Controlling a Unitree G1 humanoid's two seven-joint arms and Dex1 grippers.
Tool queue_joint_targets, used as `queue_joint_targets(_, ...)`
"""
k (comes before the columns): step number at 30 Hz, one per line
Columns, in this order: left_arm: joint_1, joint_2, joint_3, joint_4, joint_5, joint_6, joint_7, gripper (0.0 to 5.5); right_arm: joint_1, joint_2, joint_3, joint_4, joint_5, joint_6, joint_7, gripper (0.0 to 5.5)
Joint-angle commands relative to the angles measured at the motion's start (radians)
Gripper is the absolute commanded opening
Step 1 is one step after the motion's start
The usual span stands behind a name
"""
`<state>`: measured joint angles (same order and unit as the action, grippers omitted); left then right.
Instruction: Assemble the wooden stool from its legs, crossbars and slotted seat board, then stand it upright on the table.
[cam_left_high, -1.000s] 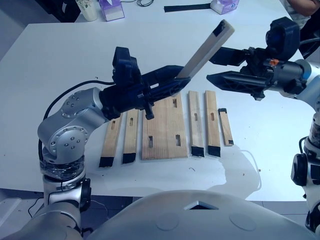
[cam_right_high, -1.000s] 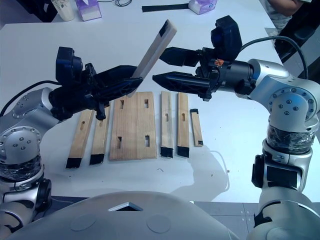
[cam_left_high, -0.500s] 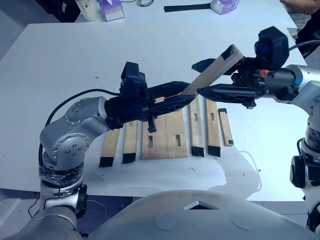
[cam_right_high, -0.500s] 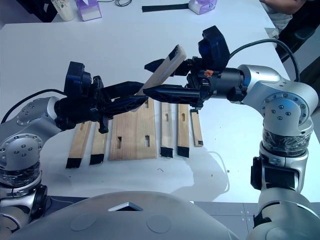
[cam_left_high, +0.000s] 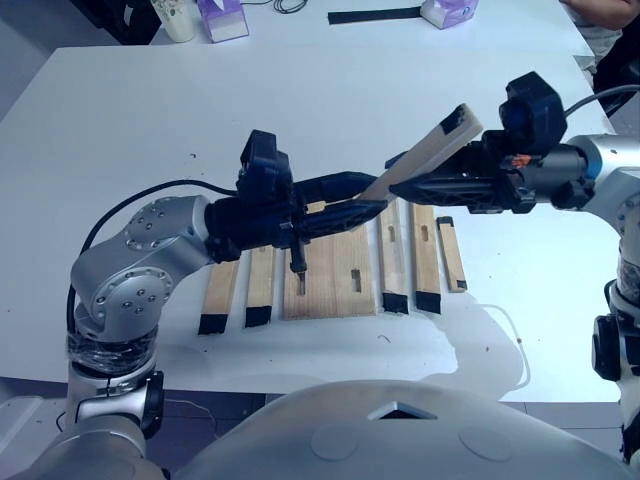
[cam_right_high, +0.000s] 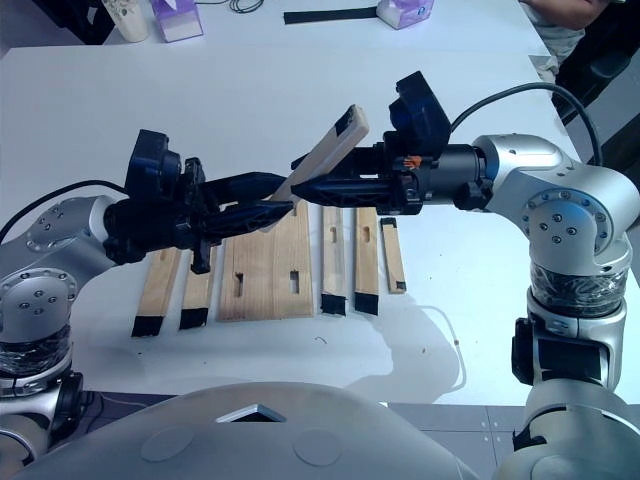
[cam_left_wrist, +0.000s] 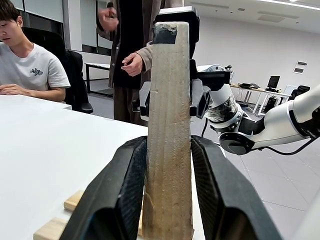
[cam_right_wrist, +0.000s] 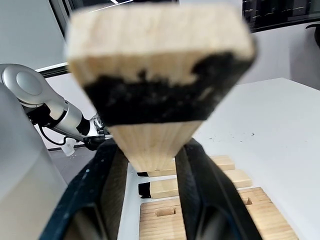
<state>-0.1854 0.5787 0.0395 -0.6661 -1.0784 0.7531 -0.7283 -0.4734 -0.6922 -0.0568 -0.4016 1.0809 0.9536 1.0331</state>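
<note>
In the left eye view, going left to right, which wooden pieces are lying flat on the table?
far-left leg, second leg, slotted seat board, third leg, fourth leg, short crossbar

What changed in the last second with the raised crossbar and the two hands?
The right hand moved in toward the left hand and closed around the raised crossbar, which tipped flatter. The left hand kept its grip on the crossbar's lower end. The seat board and loose pieces on the table stayed put.

White table (cam_left_high: 120, 120) holds the slotted seat board (cam_left_high: 340, 295) flanked by five slats (cam_left_high: 425, 260).
</note>
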Motion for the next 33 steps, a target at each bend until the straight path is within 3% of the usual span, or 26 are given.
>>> queue_joint_targets(1,0.009,0.038,-0.016,-0.001,0.007,0.017,-0.024,1.34,0.004,-0.021,-0.002,-0.012,-0.027,-0.022,0.006,1.32)
queue_joint_targets(3,0.013,0.054,-0.030,0.006,0.013,0.036,-0.024,1.34,0.009,-0.022,0.004,-0.021,-0.032,-0.024,0.009,1.32)
queue_joint_targets(6,0.011,0.074,-0.058,0.036,0.056,0.053,-0.008,2.05,0.013,-0.017,0.009,-0.021,-0.065,-0.049,-0.002,1.31)
queue_joint_targets(11,0.013,0.076,-0.073,0.144,0.233,-0.021,0.012,2.88,0.004,-0.052,0.073,0.070,-0.341,-0.254,-0.011,1.31)
queue_joint_targets(16,0.070,0.069,-0.043,0.208,0.333,-0.096,0.020,2.92,0.031,-0.138,0.162,0.292,-0.680,-0.617,0.091,1.31)
queue_joint_targets(21,0.127,0.032,-0.025,0.196,0.373,-0.131,0.058,2.92,0.085,-0.187,0.208,0.455,-0.828,-0.845,0.196,1.31)
queue_joint_targets(33,0.190,-0.009,-0.039,0.136,0.399,-0.135,0.093,2.92,0.158,-0.181,0.211,0.428,-0.829,-0.861,0.285,1.31)
